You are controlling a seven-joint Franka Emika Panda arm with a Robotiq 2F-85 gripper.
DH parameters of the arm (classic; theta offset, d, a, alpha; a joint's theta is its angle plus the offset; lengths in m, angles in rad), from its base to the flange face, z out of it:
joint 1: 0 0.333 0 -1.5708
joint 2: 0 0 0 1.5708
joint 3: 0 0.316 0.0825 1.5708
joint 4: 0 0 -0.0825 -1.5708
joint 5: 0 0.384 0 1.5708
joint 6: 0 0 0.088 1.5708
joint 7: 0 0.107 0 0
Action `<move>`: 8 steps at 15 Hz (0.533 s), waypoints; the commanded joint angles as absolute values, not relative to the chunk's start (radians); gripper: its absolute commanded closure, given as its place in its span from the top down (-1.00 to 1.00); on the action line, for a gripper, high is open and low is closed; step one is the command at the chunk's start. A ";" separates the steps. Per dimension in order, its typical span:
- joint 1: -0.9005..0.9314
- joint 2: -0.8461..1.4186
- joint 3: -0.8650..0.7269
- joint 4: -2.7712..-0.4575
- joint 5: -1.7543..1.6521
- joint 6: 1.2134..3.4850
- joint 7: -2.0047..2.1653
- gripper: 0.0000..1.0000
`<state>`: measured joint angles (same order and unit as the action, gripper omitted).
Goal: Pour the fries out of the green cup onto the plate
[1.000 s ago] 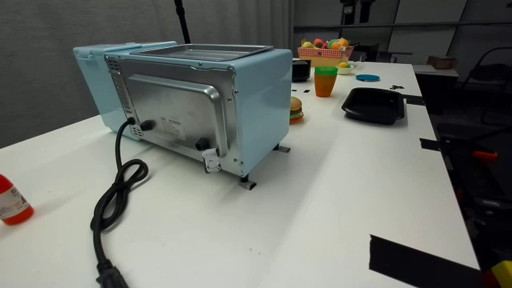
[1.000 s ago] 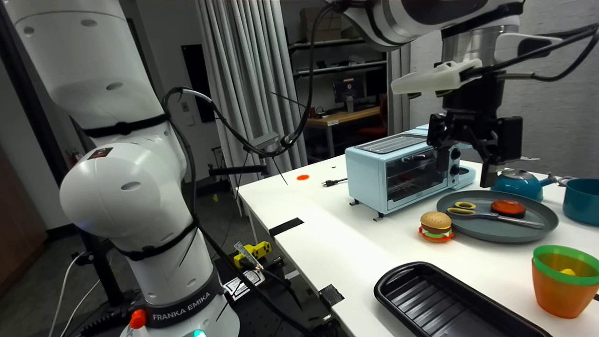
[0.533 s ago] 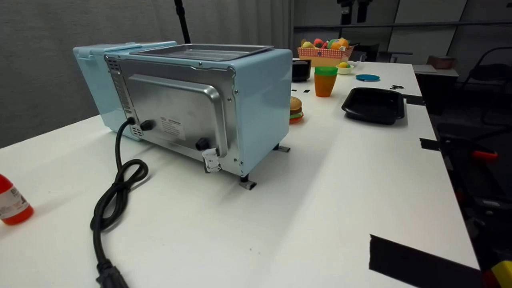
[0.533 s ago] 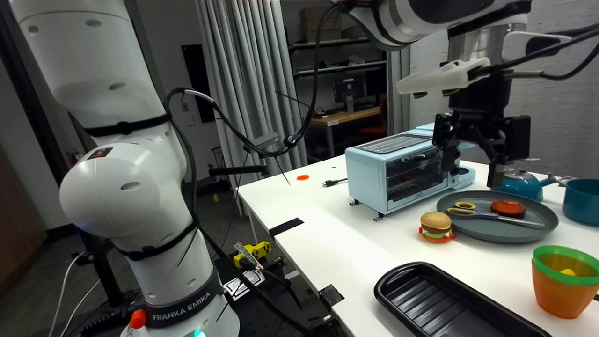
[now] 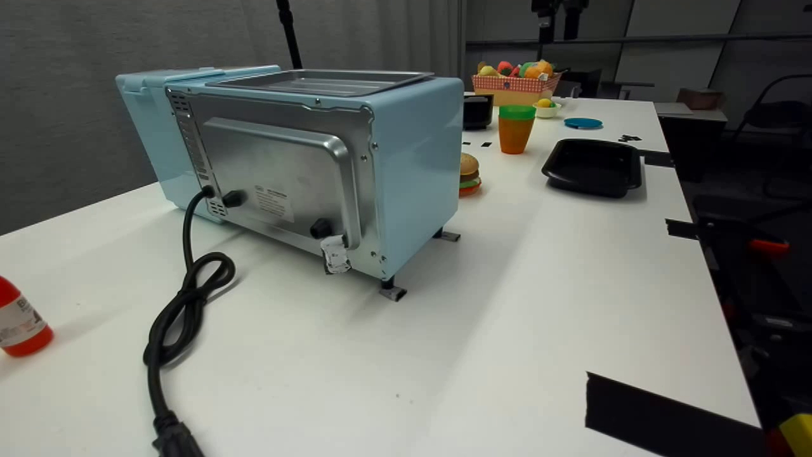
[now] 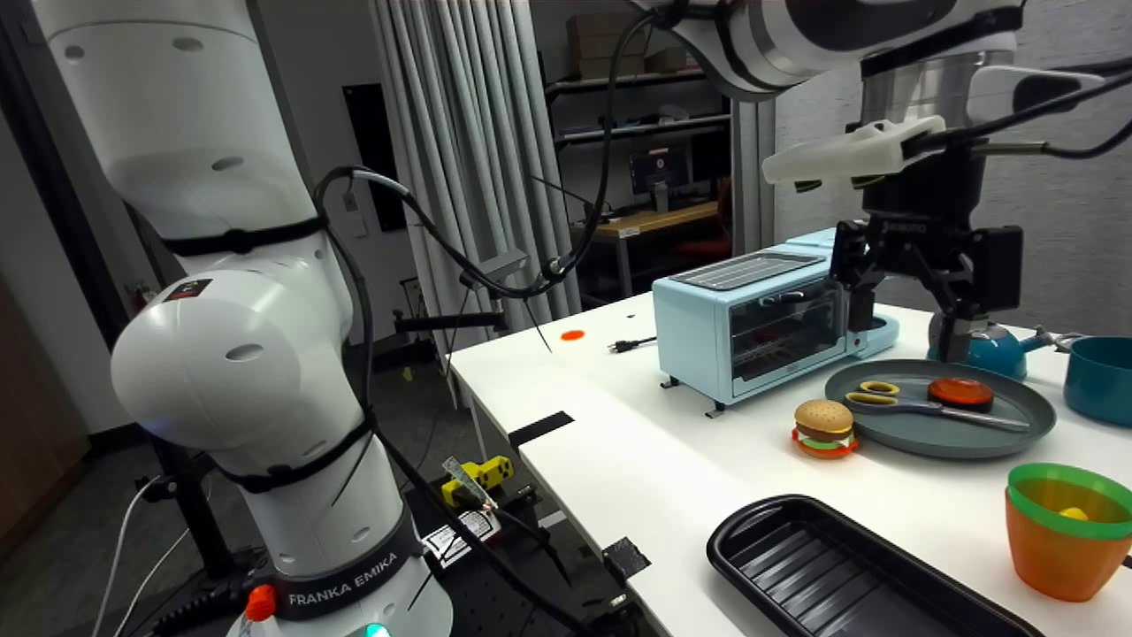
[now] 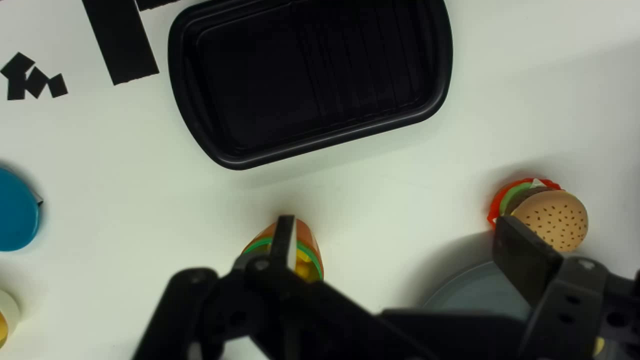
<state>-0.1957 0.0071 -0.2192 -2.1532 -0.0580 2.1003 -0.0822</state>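
Leftmost in the wrist view sits a blue disc [image 7: 17,212]; then comes the green cup [image 7: 307,237], upright on the worktop [image 7: 125,165], partly hidden by a finger [image 7: 283,237], with yellow pieces [image 7: 305,264] inside, presumably the fries. It looks like thin plastic: probably light, a little springy and slick, hardly fragile. Best take it by the side walls under the green rim, level and squeezed gently, so nothing spills early. Next comes the tool [image 7: 395,235], jaws spread wide, nothing between them. In an exterior view the arm [image 6: 225,345] reaches far out and holds it well above the worktop, apart from the cup, pointing down. At right lies the grey plate [image 7: 477,290], likely the target, with the burger [image 7: 552,220] just beside it
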 commanded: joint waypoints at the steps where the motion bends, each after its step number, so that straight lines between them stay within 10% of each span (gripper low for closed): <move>1: -0.220 0.076 -0.233 -2.087 -0.066 2.110 -0.147 1.00; 8: -0.267 0.207 -0.247 -1.991 -0.053 2.134 -0.283 1.00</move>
<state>-0.2410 0.1343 -0.2453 -2.0574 -0.0581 2.1098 -0.2139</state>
